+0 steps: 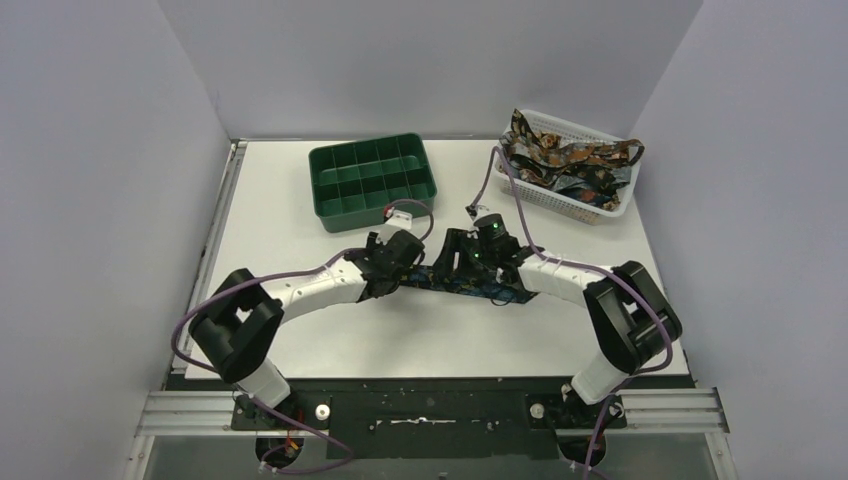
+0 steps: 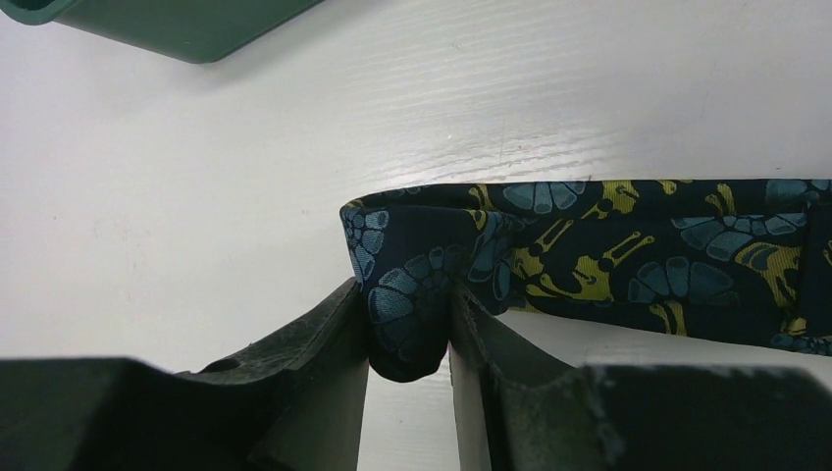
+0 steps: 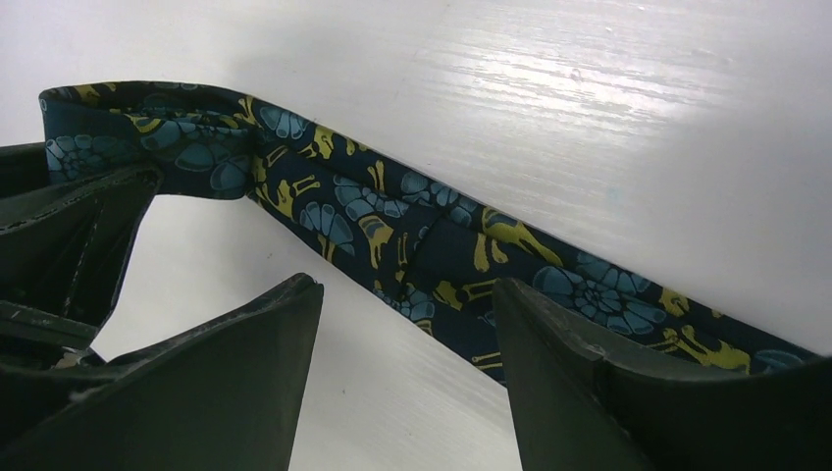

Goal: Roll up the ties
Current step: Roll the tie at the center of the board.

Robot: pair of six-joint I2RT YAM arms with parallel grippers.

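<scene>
1. Dark navy tie (image 1: 497,293), patterned in blue and yellow, lay flat on the white desk (image 1: 300,335) near the middle, between the two arms. It ran from left to right as a narrow band.
2. The left hand (image 2: 409,314) was closed on the tie's left end. In the left wrist view that end was folded back on itself, and the fold was pinched between the two dark fingers (image 2: 314,339).
3. The right hand (image 3: 407,294) stood just right of the left hand with its fingers spread and nothing between them. In the right wrist view the tie crossed the gap just beyond the fingertips. Whether either tip touched the cloth could not be told.
4. The green compartment tray (image 1: 375,212) sat on the far side of the desk, left of centre, well apart from the tie. One of its corners showed at the top left of the left wrist view.
5. The white mesh basket (image 1: 600,208) stood at the far right corner and held a heap of ties (image 1: 560,160), dark with orange and brown patterns. Some of them hung over the basket's rim.
</scene>
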